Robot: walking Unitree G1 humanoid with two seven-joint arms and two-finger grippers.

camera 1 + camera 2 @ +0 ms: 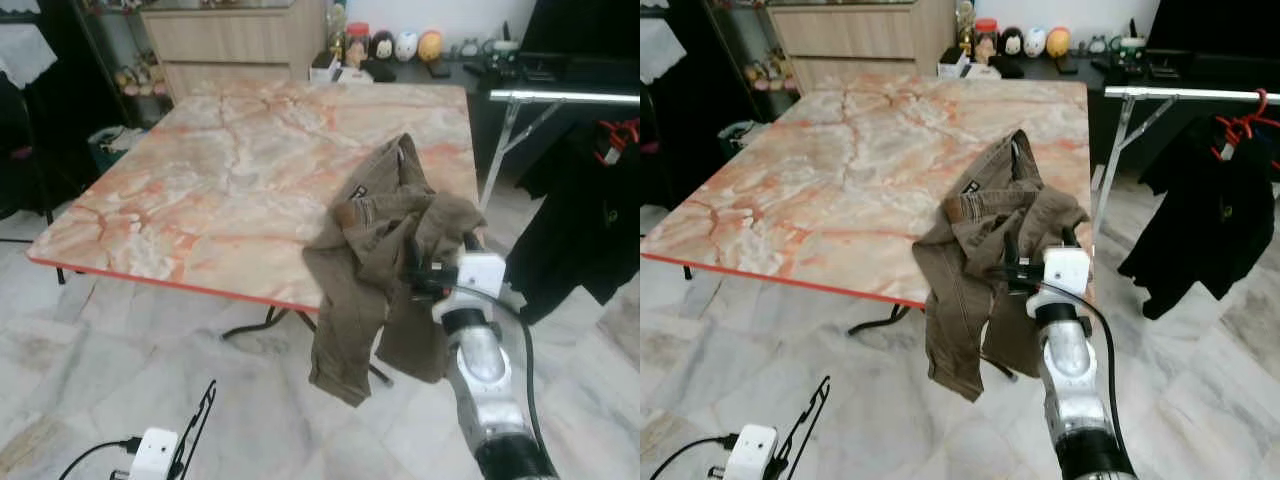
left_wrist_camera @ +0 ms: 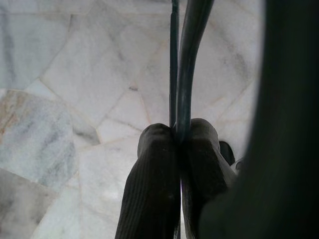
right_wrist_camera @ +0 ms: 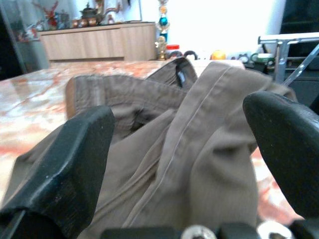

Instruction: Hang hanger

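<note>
Brown trousers (image 1: 385,250) lie crumpled over the near right corner of the marble table (image 1: 220,180), their legs hanging off the edge. My right gripper (image 1: 1016,268) is open at that corner, and in the right wrist view its fingers (image 3: 75,159) spread on either side of the cloth (image 3: 189,149). Low at the left, my left gripper (image 2: 178,134) is shut on a thin black hanger (image 2: 182,59), held above the floor. In the left eye view the hanger (image 1: 200,415) sticks up from that gripper (image 1: 178,455).
A metal clothes rail (image 1: 1190,93) stands right of the table, carrying a black garment (image 1: 1210,230) on a red hanger (image 1: 1240,125). A wooden cabinet (image 1: 230,40) and a dark shelf with small figures (image 1: 400,45) line the back. Pale marble floor (image 1: 120,340) surrounds the table.
</note>
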